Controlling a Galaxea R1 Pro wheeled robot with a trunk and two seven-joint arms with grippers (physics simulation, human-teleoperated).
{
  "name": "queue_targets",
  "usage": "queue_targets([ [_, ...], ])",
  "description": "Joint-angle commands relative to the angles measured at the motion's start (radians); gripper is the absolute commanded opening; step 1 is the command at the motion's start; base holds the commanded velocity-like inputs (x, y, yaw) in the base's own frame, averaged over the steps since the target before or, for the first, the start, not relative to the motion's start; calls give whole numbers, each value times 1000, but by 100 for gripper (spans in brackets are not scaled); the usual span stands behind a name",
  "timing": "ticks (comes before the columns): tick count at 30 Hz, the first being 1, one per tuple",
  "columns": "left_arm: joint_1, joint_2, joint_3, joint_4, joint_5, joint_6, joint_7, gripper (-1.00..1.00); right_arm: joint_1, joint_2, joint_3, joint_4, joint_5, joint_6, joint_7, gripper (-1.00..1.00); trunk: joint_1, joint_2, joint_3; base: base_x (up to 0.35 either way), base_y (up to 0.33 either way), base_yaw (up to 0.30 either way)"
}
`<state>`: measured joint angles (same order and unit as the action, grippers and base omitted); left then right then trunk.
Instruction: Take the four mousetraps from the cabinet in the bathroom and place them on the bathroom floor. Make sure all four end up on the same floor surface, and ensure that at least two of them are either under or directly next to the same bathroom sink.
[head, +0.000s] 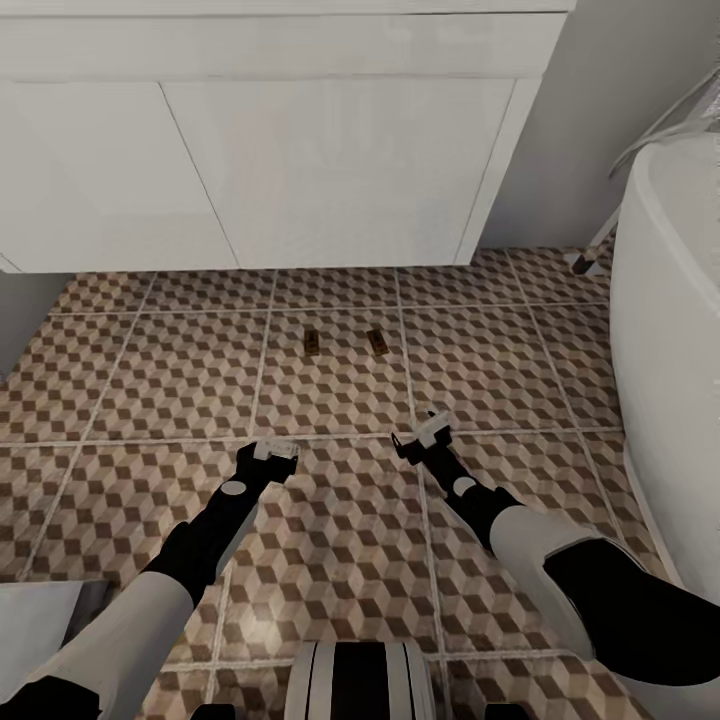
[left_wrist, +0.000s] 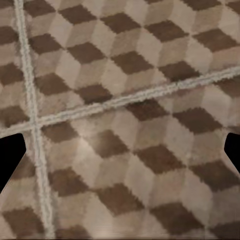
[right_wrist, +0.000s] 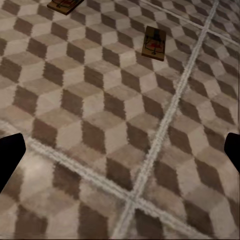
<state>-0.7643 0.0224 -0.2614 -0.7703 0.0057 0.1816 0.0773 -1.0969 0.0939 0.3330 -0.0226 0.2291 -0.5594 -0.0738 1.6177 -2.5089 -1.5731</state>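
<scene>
Head view has my left gripper (head: 283, 452) and right gripper (head: 420, 436) low over the bathroom floor (head: 130, 370), both with fingers spread wide and holding nothing, while two mousetraps (head: 312, 343) (head: 377, 341) lie side by side on one tile before a white vanity (head: 270, 150).

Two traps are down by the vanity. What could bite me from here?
Both mousetraps lie on the bathroom floor just ahead of the right pincer and left pincer; a forward sweep could knock them. They're tiny, so rolling forward might run over them. The bathtub crowds the right arm.
</scene>
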Motion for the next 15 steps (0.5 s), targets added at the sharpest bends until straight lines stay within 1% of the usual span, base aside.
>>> queue_targets([
  [1,3,5,-6,-1,1,6,8,100,6,-4,2,1,9,-3,-7,100,-1,0,3,0,0,0],
  [3,13,13,-7,-1,1,6,8,100,20,-16,2,1,9,-4,-7,100,-1,1,11,0,0,0],
  [6,24,18,-6,0,2,6,8,100,30,-25,2,1,8,-5,-6,100,-3,1,23,0,0,0],
  [9,41,21,-6,2,3,-1,8,100,52,-35,2,1,8,-14,-5,100,-4,2,34,0,0,0],
  [11,56,23,-6,5,3,-22,9,100,78,-42,2,1,7,-33,-5,100,-5,2,42,0,0,0],
  [15,79,24,-6,14,4,-60,9,100,101,-49,2,1,7,-60,-6,100,-7,3,58,0,0,0],
])
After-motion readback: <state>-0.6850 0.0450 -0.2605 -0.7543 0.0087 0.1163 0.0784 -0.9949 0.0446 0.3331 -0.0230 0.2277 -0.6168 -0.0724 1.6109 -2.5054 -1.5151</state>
